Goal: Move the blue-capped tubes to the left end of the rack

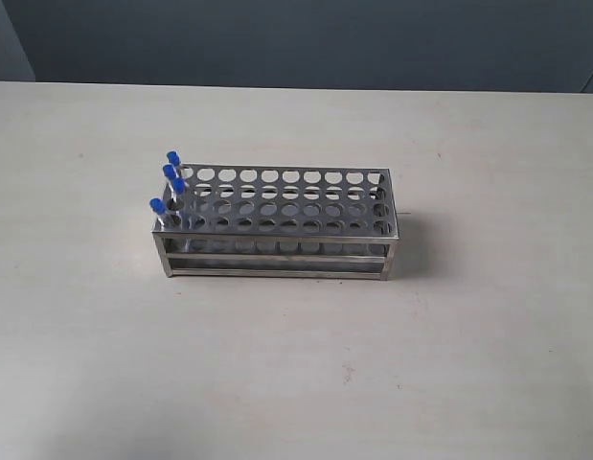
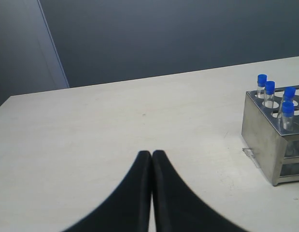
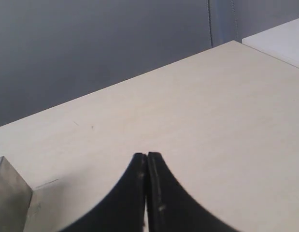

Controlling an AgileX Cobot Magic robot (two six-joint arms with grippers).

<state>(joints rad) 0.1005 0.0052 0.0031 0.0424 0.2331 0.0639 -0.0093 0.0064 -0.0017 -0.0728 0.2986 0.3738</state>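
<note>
- Exterior view shows the rack (image 1: 277,257) standing on the pale table (image 1: 296,383), a little left of the middle, with one long side turned toward the camera.
- The four blue-capped tubes (image 1: 178,184) stand upright in holes at the rack's left end, running from the far row to the near row, and their caps rise above the top plate.
- Whether all four share the very last column of holes cannot be told; one seems set slightly further in.
- Left wrist view shows the left gripper (image 2: 151,152) with its two black fingers pressed together, the tips meeting with no gap, above the table (image 2: 91,145).
- From that camera, the tube-bearing end of the rack (image 2: 265,140) sits at the picture's edge, well apart from the fingertips, with open tabletop between them.
- The blue-capped tubes (image 2: 269,88) there are clustered at the rack's nearest end, all upright.
- Right wrist view shows the right gripper (image 3: 147,155) likewise closed, finger against finger, over the table (image 3: 212,121).
- Only one steel corner of the rack (image 3: 9,198) shows in that view, apart from the fingertips.
- A dark grey wall (image 2: 163,34) stands behind the table's far edge.
</note>
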